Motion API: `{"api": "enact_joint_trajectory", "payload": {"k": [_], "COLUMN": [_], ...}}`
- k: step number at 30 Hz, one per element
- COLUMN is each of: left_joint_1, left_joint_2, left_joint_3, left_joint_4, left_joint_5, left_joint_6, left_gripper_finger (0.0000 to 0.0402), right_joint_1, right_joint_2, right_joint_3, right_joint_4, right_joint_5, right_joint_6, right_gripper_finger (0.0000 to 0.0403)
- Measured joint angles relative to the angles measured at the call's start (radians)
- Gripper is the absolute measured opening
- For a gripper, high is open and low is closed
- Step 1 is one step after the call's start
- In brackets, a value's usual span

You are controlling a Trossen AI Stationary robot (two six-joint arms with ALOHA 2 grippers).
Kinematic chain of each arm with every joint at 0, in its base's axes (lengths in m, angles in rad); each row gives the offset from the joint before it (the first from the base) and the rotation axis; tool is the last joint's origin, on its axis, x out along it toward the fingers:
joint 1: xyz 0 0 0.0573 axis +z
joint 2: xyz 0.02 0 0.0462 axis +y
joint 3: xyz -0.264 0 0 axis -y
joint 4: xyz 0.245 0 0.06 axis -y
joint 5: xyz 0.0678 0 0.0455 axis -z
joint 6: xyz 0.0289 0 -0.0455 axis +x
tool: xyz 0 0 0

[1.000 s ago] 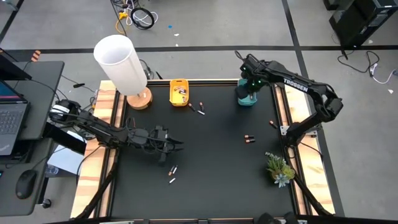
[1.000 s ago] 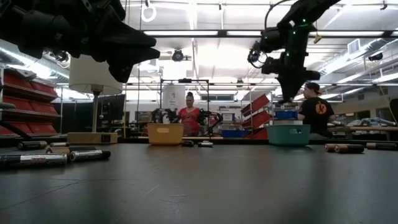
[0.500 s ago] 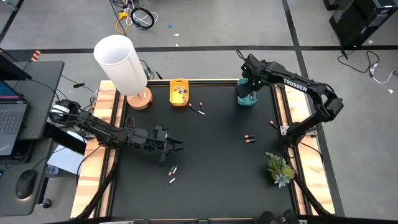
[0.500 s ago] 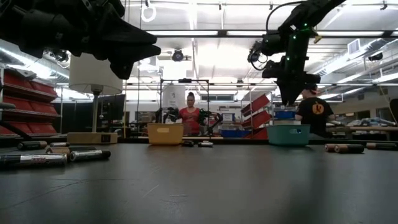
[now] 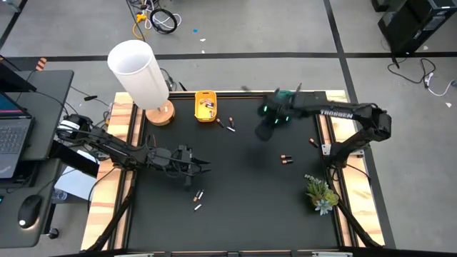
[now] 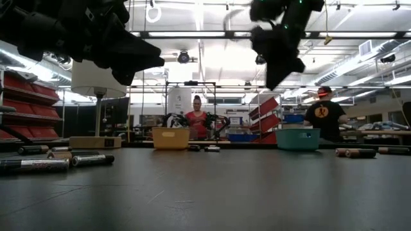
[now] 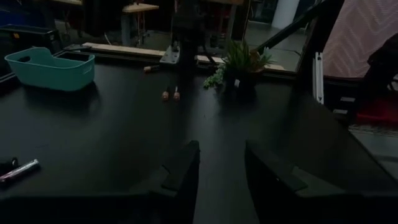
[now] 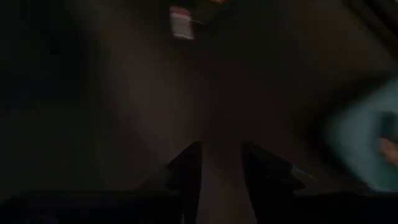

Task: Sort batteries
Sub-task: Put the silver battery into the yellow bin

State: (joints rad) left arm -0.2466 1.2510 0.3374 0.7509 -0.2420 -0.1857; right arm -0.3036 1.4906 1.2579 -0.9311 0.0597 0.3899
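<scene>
Right end effector [image 5: 265, 131], fingers apart and seemingly empty, hovers above the bench [image 5: 243, 185]; two batteries [image 5: 286, 160] lie just beyond it. Light, rigid, prone to rolling: pinch mid-body, across the cylinder.

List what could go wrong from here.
1. The right gripper is swinging fast away from the teal bin; a low sweep could knock the two batteries near the yellow bin.
2. The left gripper hangs open right by the three batteries near the front; a sloppy descent may roll them away.
</scene>
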Motion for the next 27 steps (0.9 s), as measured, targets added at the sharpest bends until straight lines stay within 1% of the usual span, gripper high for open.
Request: {"api": "enact_joint_trajectory", "payload": {"k": [2, 4, 9, 10, 12, 14, 16, 19, 21, 24, 27], "left_joint_1": [0.0, 0.0, -0.002, -0.002, -0.002, -0.002, -0.002, -0.018, -0.064, -0.17, -0.261], "left_joint_2": [0.0, 0.0, 0.0, 0.0, 0.0, 0.007, 0.013, 0.015, 0.015, 0.012, 0.013], "left_joint_3": [0.0, 0.0, 0.0, 0.0, -0.001, 0.001, 0.001, 0.006, 0.005, 0.004, 0.005], "left_joint_4": [-0.01, -0.026, -0.067, -0.084, -0.099, -0.088, -0.083, -0.119, -0.176, -0.224, -0.245], "left_joint_5": [0.0, 0.003, 0.014, 0.016, 0.016, 0.016, 0.015, 0.028, 0.04, -0.009, -0.046], "left_joint_6": [-0.001, -0.001, -0.001, -0.001, -0.001, -0.001, -0.018, -0.157, -0.194, -0.26, -0.337], "left_gripper_finger": [0.0131, 0.0131, 0.0131, 0.0131, 0.0131, 0.0131, 0.0131, 0.0131, 0.0131, 0.0131, 0.0131], "right_joint_1": [0.101, 0.207, 0.447, 0.484, 0.547, 0.597, 0.637, 0.673, 0.687, 0.697, 0.703], "right_joint_2": [0.007, 0.013, 0.049, 0.059, 0.091, 0.137, 0.187, 0.277, 0.334, 0.398, 0.446], "right_joint_3": [-0.028, -0.063, -0.207, -0.236, -0.296, -0.328, -0.338, -0.324, -0.309, -0.292, -0.289], "right_joint_4": [0.119, 0.257, 0.672, 0.778, 0.957, 1.094, 1.18, 1.266, 1.306, 1.375, 1.442], "right_joint_5": [0.013, 0.06, 0.326, 0.353, 0.362, 0.355, 0.35, 0.344, 0.35, 0.386, 0.394], "right_joint_6": [0.036, 0.071, 0.154, 0.149, 0.103, 0.019, -0.06, -0.162, -0.2, -0.209, -0.21], "right_gripper_finger": [0.0122, 0.0122, 0.0122, 0.0122, 0.0122, 0.0122, 0.0122, 0.0122, 0.0122, 0.0122, 0.0122]}}
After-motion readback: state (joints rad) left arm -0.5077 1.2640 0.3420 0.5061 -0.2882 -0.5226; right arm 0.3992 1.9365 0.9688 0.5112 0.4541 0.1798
